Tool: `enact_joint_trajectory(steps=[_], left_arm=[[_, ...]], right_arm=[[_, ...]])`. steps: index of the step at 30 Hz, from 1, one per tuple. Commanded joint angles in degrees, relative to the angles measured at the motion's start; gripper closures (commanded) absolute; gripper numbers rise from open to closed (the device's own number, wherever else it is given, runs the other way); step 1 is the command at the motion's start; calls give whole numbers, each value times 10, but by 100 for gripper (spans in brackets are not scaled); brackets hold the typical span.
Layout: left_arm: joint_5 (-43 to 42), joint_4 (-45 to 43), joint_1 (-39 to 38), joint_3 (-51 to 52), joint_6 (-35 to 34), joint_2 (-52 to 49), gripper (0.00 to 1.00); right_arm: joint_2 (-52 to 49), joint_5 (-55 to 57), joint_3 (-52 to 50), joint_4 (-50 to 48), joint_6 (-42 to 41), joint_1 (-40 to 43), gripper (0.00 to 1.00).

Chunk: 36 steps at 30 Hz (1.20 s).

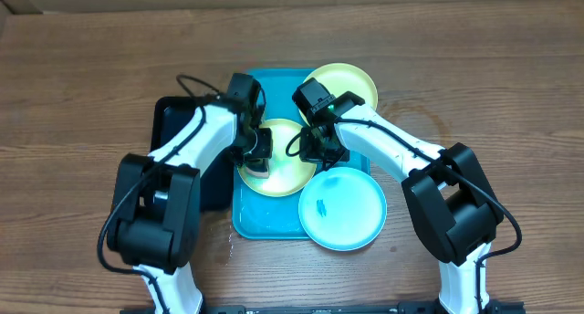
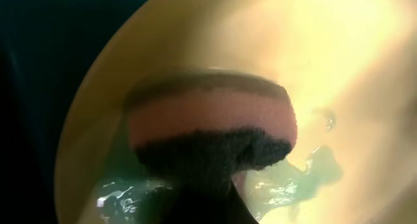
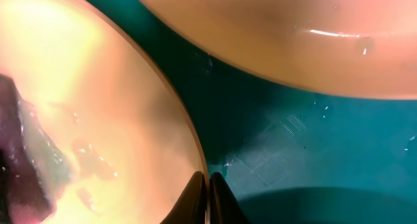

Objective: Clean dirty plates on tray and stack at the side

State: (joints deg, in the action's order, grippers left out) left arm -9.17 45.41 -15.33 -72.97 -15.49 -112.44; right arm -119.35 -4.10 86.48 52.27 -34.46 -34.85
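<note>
On the turquoise tray (image 1: 265, 225) lies a yellow-green plate (image 1: 285, 179), wet and streaked. My left gripper (image 1: 258, 159) is shut on a pink sponge with a dark scouring face (image 2: 208, 133), which presses on that plate (image 2: 326, 55). My right gripper (image 1: 321, 150) is shut on the plate's right rim, one finger on each side of the edge (image 3: 208, 195). A second yellow-green plate (image 1: 351, 81) overlaps the tray's far right corner. The light blue plate (image 1: 342, 209), with a small blue smudge, sits at the tray's near right corner.
A smaller black tray (image 1: 178, 122) lies left of the turquoise one, under my left arm. A small wet patch (image 1: 225, 245) shows on the wooden table by the tray's near left corner. In the right wrist view the second plate (image 3: 293, 42) lies close ahead.
</note>
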Motion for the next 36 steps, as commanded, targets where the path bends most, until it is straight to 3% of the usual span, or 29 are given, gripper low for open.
enact_joint_trajectory(steps=[1, 8, 13, 18, 26, 36], left_arm=[[-34, -10, -1, 66, -23, -13, 96], [-242, -61, -1, 51, 5, -13, 95], [-260, -38, 0, -17, 5, -12, 96], [-205, 29, -1, -102, 6, -12, 96], [7, 97, -1, -106, 7, -13, 96], [31, 44, -1, -3, -15, -13, 96]], right_arm=[[4, -11, 12, -8, 1, -3, 96], [4, -11, 12, -9, 1, -3, 96], [4, -11, 12, -10, 1, -3, 96], [4, -11, 12, -9, 1, -3, 96], [4, -11, 12, -8, 1, -3, 96], [4, -11, 12, -10, 1, -3, 96]])
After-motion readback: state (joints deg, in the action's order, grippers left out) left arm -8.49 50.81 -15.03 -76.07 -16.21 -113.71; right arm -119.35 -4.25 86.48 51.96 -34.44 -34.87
